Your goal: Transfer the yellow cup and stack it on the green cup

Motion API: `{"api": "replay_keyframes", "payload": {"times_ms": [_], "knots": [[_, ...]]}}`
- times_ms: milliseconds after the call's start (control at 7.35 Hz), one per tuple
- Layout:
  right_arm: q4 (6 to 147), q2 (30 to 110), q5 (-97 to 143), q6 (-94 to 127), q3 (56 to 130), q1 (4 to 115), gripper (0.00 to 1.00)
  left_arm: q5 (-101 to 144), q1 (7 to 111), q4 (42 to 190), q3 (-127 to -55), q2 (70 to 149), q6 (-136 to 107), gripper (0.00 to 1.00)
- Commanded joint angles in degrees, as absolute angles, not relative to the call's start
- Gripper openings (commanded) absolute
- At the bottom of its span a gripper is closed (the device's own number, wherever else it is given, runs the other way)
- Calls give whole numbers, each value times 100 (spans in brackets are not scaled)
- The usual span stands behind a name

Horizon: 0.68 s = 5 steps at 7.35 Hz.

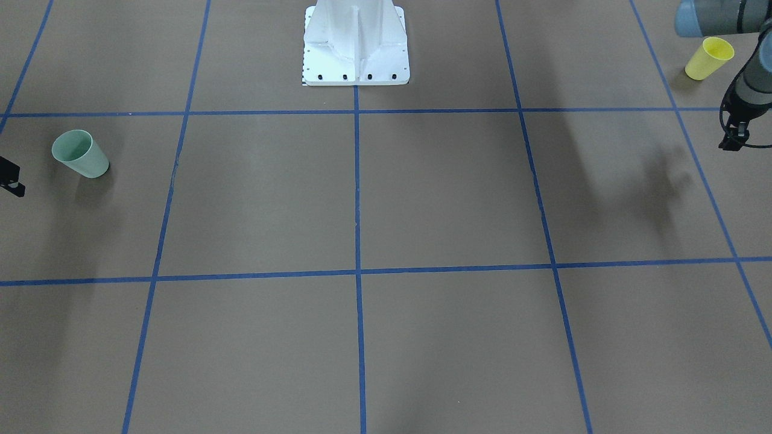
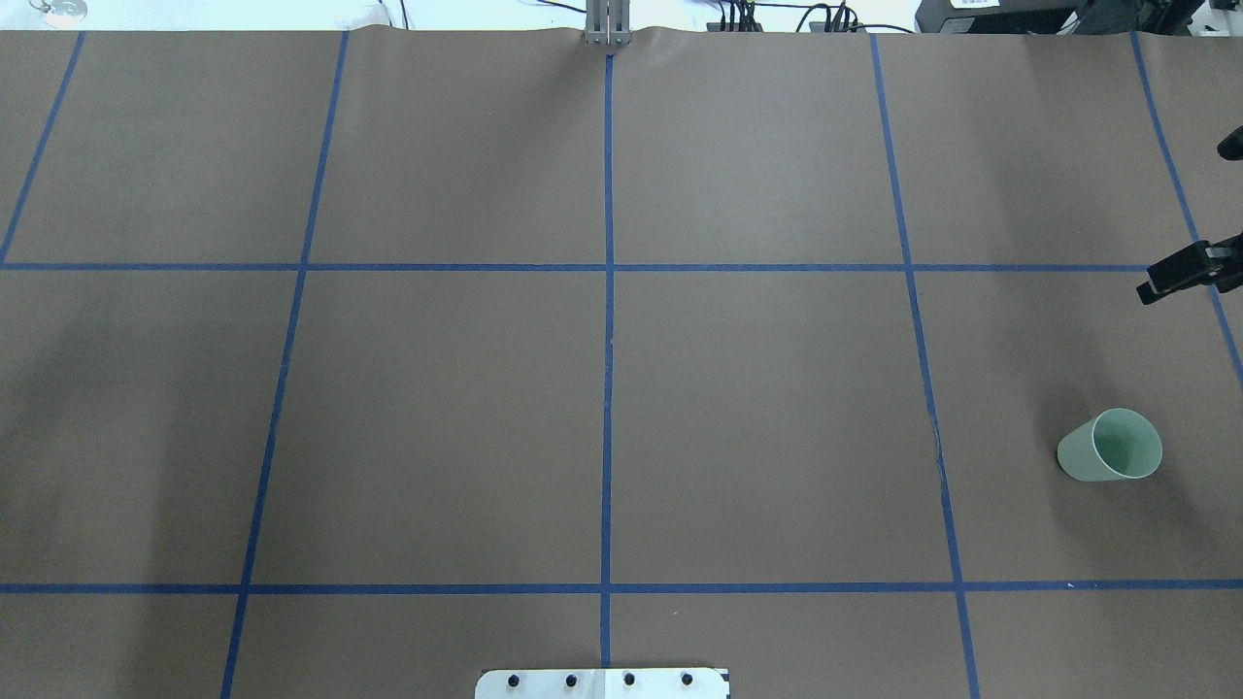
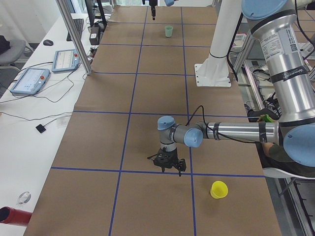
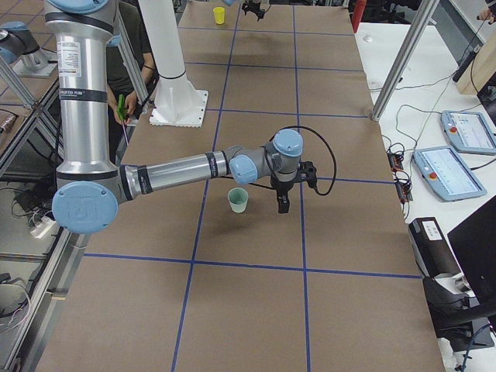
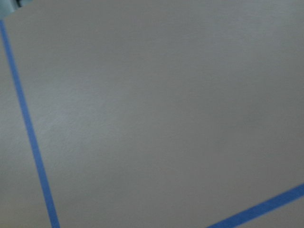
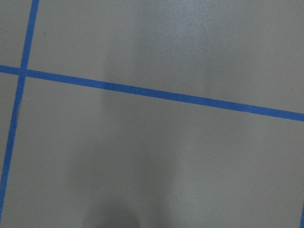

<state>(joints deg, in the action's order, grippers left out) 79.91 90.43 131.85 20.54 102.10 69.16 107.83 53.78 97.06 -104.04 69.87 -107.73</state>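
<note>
The yellow cup stands upright at my left end of the table, near the robot's side; it also shows in the exterior left view. My left gripper hangs open and empty over the table, a short way from the yellow cup, out from the robot and toward the table's middle. The green cup stands upright at my right end. My right gripper is open and empty just beyond the green cup. One of its fingers shows at the overhead view's edge. Both wrist views show only table.
The white robot pedestal stands mid-table at the near edge. Blue tape lines grid the brown table. A person sits beside the robot. A metal post and tablets stand on the operators' side.
</note>
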Motion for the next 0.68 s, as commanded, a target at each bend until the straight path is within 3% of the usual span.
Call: {"api": "replay_keyframes", "payload": {"times_ms": [0,545], "knots": [[7998,8983,13140,2074,10204,6847,100,10345,4644,7970,-10757,6987,-12376,95],[7998,8851,13105,2065,10178,6645,100,10406,3518,6971,-10705,6996,-14866,95]]}}
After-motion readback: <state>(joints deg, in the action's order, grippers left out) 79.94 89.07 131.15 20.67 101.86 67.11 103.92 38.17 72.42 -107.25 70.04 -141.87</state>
